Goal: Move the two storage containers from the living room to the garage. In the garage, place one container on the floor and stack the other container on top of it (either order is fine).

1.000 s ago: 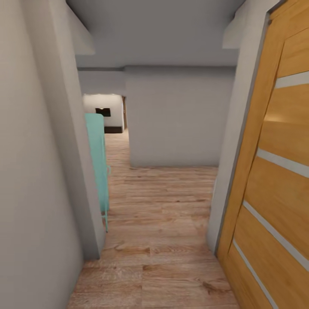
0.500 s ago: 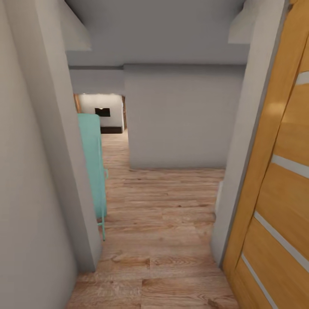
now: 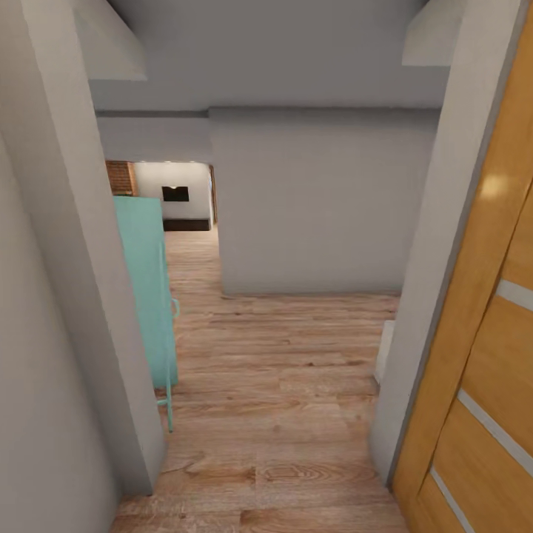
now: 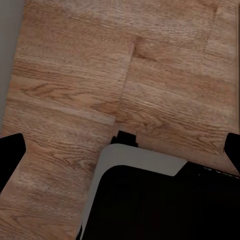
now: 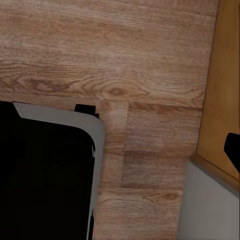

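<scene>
Wood-floored hallway [image 3: 281, 385], living room [image 3: 174, 194] beyond.

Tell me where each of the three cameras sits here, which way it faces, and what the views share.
Head view: high on the robot, facing forward down a hallway with a turquoise folded ironing board and an open wooden door; none of its body shows.
Left wrist view: looks down at the wood floor; the robot's black base and dark fingertips show.
Right wrist view: looks down at floor, base and the door's lower edge.
Shared: the wood plank floor in all three; the base in both wrist views.
</scene>
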`<state>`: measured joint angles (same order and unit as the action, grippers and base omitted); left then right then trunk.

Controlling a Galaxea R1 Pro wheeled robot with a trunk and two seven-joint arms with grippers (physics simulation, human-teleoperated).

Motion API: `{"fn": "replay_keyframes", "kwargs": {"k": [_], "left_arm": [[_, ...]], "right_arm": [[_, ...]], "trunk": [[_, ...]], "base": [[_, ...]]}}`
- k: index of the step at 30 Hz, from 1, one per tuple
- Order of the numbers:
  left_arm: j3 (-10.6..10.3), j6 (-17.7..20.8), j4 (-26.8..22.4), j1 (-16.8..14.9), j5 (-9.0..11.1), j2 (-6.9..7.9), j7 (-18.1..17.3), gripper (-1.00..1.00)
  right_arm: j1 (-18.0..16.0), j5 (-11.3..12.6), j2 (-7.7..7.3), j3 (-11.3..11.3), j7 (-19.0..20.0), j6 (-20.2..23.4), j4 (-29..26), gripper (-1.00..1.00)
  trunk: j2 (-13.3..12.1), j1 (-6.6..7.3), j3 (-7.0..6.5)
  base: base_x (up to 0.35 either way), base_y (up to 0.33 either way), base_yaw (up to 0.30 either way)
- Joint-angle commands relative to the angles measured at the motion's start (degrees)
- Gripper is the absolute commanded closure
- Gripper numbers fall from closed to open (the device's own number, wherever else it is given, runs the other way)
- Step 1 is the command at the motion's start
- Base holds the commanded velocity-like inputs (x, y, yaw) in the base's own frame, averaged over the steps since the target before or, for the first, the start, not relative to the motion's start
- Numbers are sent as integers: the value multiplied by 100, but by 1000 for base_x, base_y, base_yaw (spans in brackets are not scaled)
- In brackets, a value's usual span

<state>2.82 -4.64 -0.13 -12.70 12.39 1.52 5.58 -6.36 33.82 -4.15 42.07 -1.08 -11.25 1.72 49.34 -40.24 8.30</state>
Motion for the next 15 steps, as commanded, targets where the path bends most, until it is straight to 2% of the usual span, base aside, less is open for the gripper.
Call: {"fn": "replay_keyframes", "kwargs": {"k": [1,15], "left_arm": [[26,-19,5,-5,9,-1,5,-100],[26,-19,5,-5,9,-9,5,-100]], "right_arm": [[-6,28,3,46,-6,-24,13,-100],[-6,28,8,39,-6,-26,13,-100]], "trunk": [[5,-4,8],[5,-4,8]], "base": [[321,-2,0],[321,0,0]]}}
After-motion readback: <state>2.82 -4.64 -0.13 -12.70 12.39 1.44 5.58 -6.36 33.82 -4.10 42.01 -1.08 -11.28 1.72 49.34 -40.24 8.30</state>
